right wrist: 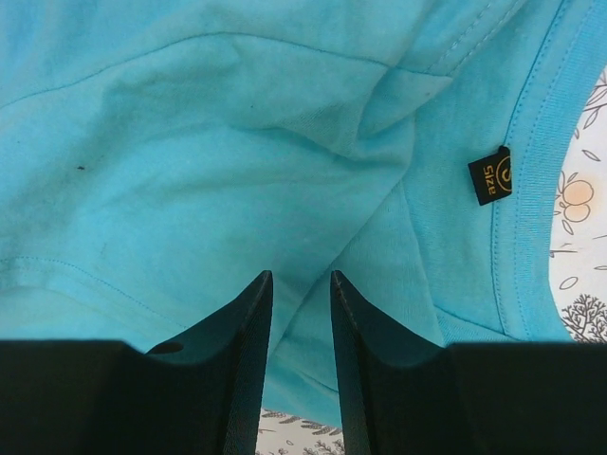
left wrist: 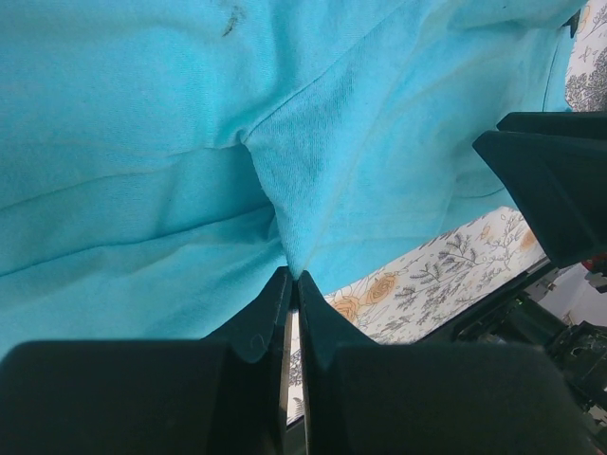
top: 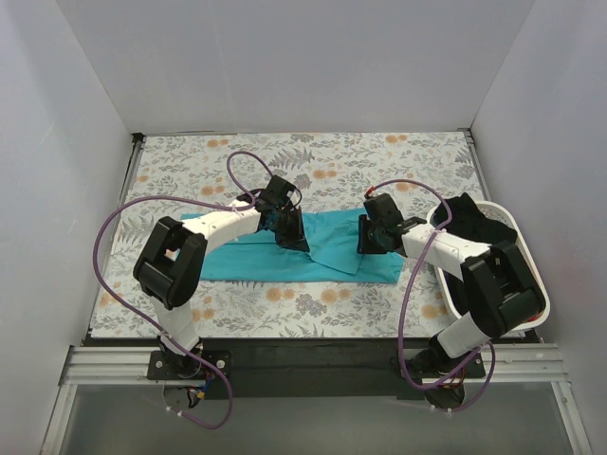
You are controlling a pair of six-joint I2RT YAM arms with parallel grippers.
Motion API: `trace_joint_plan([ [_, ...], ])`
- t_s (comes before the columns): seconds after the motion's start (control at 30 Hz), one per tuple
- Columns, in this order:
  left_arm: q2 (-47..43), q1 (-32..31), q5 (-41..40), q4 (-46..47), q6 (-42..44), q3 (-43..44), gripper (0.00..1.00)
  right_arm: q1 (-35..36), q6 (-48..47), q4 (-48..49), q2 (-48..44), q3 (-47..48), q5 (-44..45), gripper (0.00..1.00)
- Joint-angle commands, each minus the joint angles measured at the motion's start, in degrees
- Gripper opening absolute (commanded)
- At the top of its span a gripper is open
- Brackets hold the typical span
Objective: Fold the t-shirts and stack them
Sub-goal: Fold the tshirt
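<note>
Teal t-shirt (top: 285, 258) lies spread across mid-frame on the grey floral cloth (top: 190, 161), long side running L-R, rumpled near centre. We note the left gripper (top: 292, 237) down on the shirt's middle, just L of centre. The right gripper (top: 368, 239) is down on the shirt toward its R end. Both touch fabric; jaw state unreadable from this angle. White basket (top: 520, 232) sits at R edge of frame, partly behind the right arm, w/ black t-shirt (top: 469, 220) piled at its upper end. Purple cables (top: 96, 245) loop off both arms.
</note>
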Motion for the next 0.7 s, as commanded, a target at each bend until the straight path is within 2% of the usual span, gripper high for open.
trace_joint_plan([
  [0.0, -0.4, 0.2, 1.0, 0.5, 0.5, 0.6, 0.0, 0.4, 1.0, 2.0, 0.8, -0.1, 0.2, 0.38],
  [0.27, -0.2, 0.1, 1.1, 0.7, 0.5, 0.6, 0.0, 0.7, 1.3, 3.0, 1.5, -0.3, 0.0, 0.34],
  [0.53, -0.4, 0.1, 1.0, 0.5, 0.5, 0.8, 0.0, 0.9, 1.4, 3.0, 0.0, -0.3, -0.4, 0.06],
  [0.6, -0.4, 0.2, 0.8, 0.5, 0.5, 0.8, 0.0, 0.9, 1.4, 2.6, -1.1, -0.3, -0.6, 0.01],
  [0.67, -0.3, 0.2, 0.5, 0.5, 0.5, 0.7, 0.0, 1.2, 1.4, 2.2, -1.9, -0.3, -0.6, 0.01],
])
